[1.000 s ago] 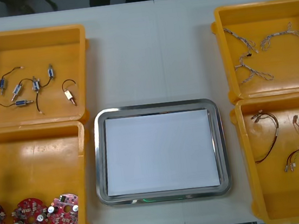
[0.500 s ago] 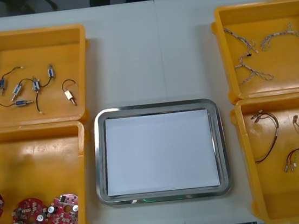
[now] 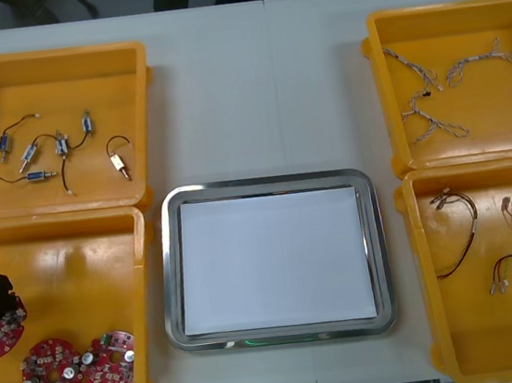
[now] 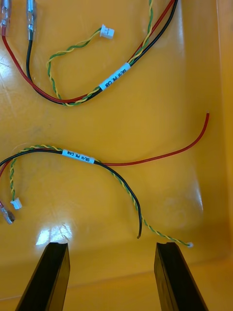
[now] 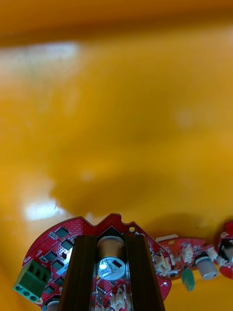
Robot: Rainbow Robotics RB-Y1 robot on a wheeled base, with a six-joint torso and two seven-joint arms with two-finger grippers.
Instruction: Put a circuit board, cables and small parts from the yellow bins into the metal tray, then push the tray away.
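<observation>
In the near yellow bin (image 3: 60, 271) left of the shiny steel tray (image 3: 167, 277), the left gripper (image 5: 111, 240) clamps its black fingers on a round red circuit board (image 5: 53, 240), across a silver cylinder. Two more boards (image 3: 49, 369) lie beside it. Right of the tray, the right gripper (image 4: 110, 248) hangs spread over thin twisted cables (image 4: 77, 157).

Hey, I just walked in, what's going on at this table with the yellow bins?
The robot is starting to load the metal tray. Its left gripper, in the near left yellow bin, has its fingers shut on a round red circuit board, pinching a component on it. Two more boards lie beside it. The right gripper hangs open above the red and yellow cables in the near right bin. The tray holds nothing yet.
</observation>
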